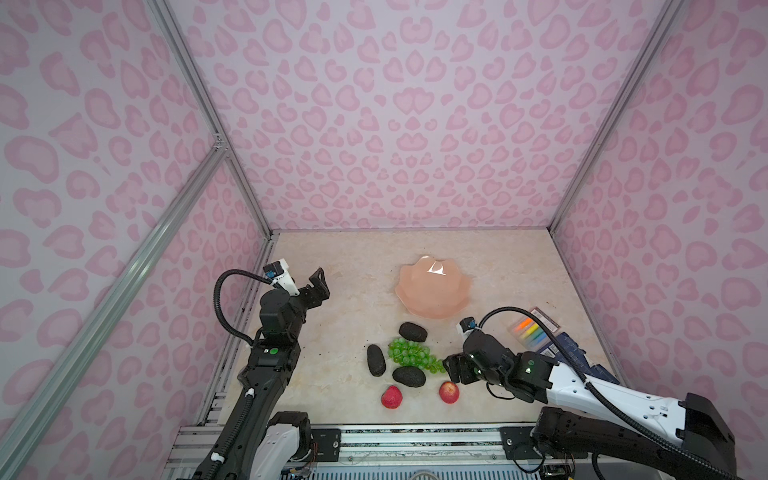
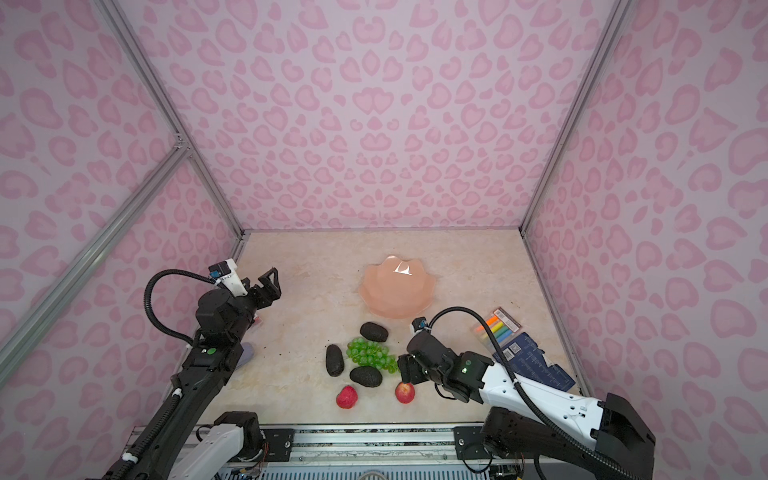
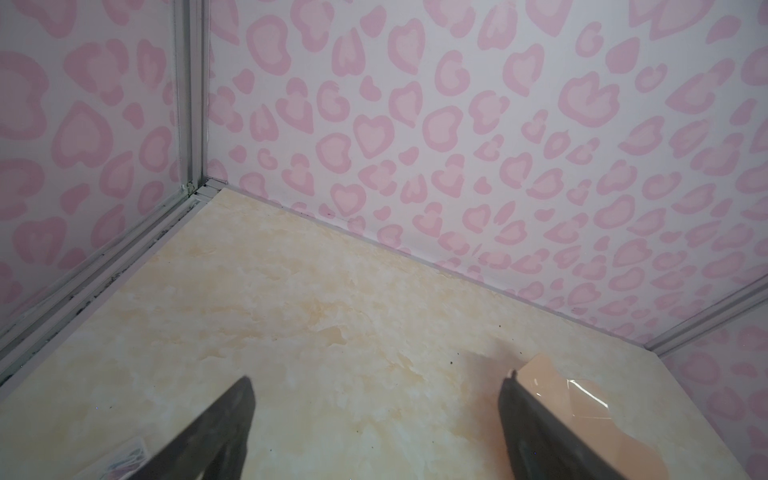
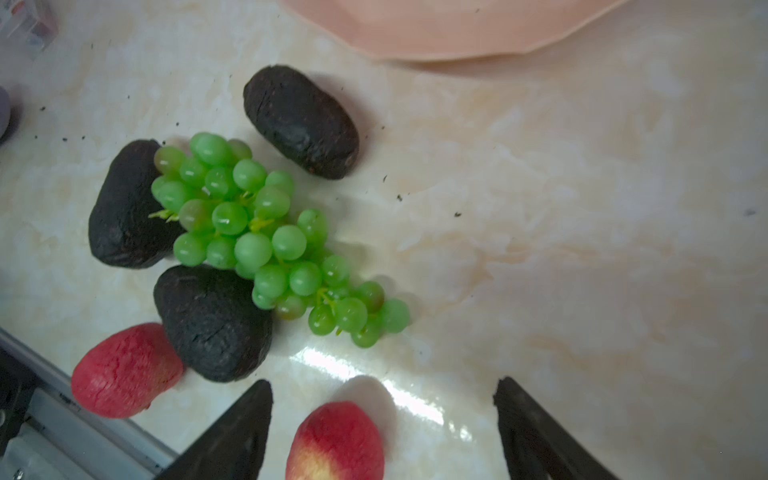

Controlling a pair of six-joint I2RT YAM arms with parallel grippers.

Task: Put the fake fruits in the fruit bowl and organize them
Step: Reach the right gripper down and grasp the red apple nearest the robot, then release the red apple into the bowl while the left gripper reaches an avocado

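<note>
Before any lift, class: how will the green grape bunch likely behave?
The grape bunch is separate beads on thin stems, so it probably droops. Glossy skins may slip. It overlaps one avocado; lifting might nudge that.

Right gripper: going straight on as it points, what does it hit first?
Probably the small red-yellow fruit, lying just ahead between the open jaws of the right gripper; the grape bunch lies beyond. Depth is unclear.

Left arm (image 1: 266, 374) & right arm (image 1: 582, 386): blk joints, white shells, ribbed blk cables, green LEDs.
</note>
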